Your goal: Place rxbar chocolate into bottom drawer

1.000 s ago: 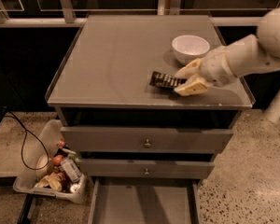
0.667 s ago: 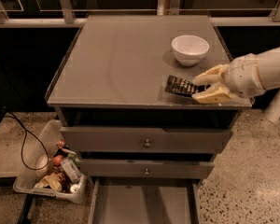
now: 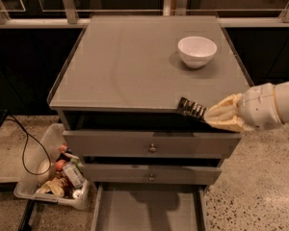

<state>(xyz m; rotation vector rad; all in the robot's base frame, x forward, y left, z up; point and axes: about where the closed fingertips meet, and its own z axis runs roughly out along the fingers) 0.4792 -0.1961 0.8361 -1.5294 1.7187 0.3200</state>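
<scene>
The rxbar chocolate (image 3: 191, 109), a small black bar with pale stripes, is held in the air at the front edge of the grey cabinet top (image 3: 125, 66). My gripper (image 3: 216, 116), with cream-coloured fingers, is shut on the bar's right end and comes in from the right on a white arm. The bottom drawer (image 3: 149, 210) is pulled out at the bottom of the view, a shallow grey tray directly below and a little left of the bar.
A white bowl (image 3: 197, 51) stands at the back right of the cabinet top. The two upper drawers (image 3: 151, 146) with round knobs are closed. A clear bin (image 3: 53, 177) of assorted items and a black cable lie on the floor at left.
My gripper has carried the bar from the cabinet top, near the bowl, toward the front edge and slightly down. The bowl has not moved.
</scene>
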